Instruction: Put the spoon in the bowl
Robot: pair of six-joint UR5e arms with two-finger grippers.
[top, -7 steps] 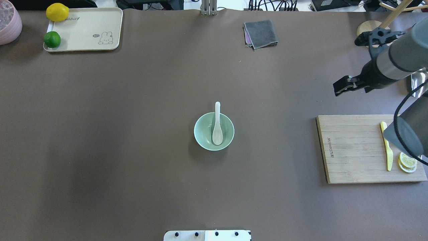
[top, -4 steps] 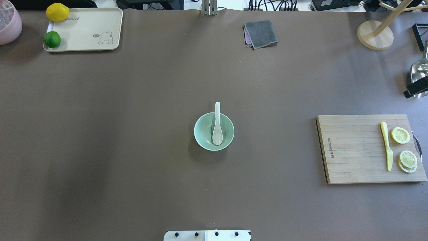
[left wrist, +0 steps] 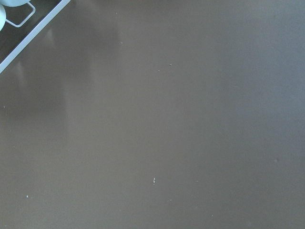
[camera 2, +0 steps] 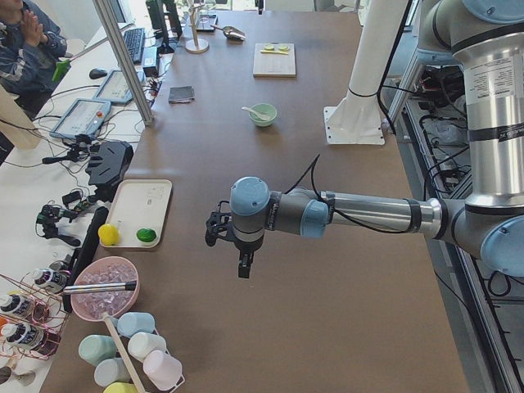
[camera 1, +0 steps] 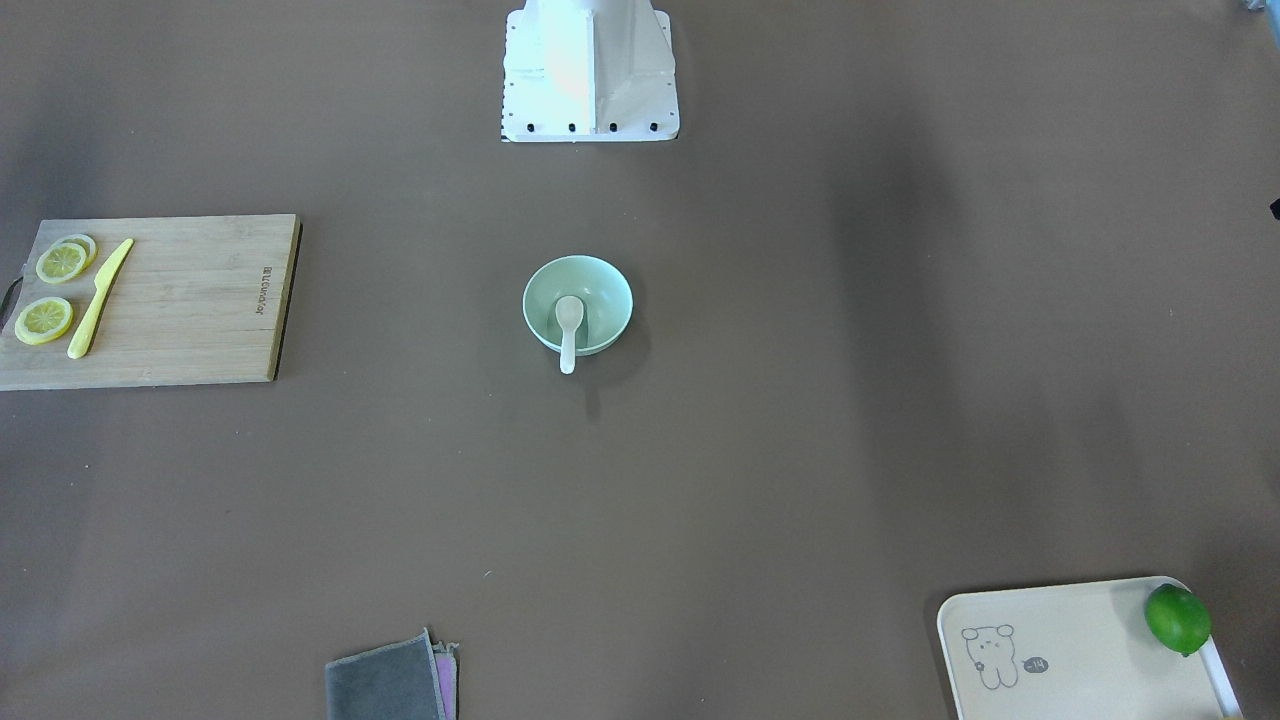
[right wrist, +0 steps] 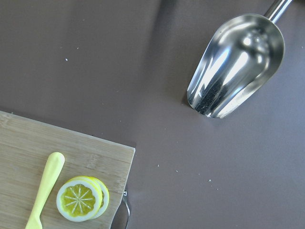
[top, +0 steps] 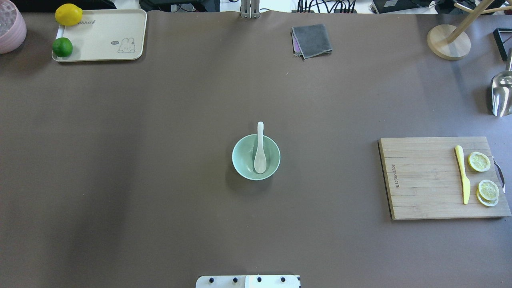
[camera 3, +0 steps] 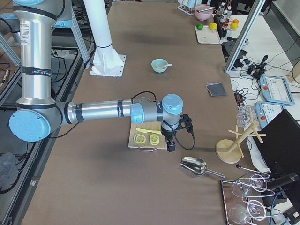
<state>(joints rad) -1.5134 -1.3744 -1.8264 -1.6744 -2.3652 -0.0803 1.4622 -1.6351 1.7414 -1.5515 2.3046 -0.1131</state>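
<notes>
The white spoon [top: 260, 149] lies in the pale mint-green bowl [top: 242, 158] at the table's middle, scoop inside and handle resting over the far rim. Both also show in the front-facing view, the spoon [camera 1: 569, 328] in the bowl [camera 1: 606, 300]. Neither gripper shows in the overhead view. The left gripper [camera 2: 244, 266] hangs over the table's left end, far from the bowl [camera 2: 265, 116]. The right gripper [camera 3: 169, 143] hangs by the cutting board's edge, far from the bowl [camera 3: 158, 66]. I cannot tell whether either gripper is open or shut.
A wooden cutting board [top: 424, 180] at the right holds a yellow knife [top: 462, 174] and lemon slices [top: 488, 190]. A metal scoop [top: 501, 94] lies at the right edge. A cream tray [top: 104, 38], a grey cloth [top: 312, 40] and a wooden stand [top: 448, 42] line the far side.
The right arm has pulled back to the right and left the overhead view, uncovering the cutting board. The spoon and bowl have not moved.
</notes>
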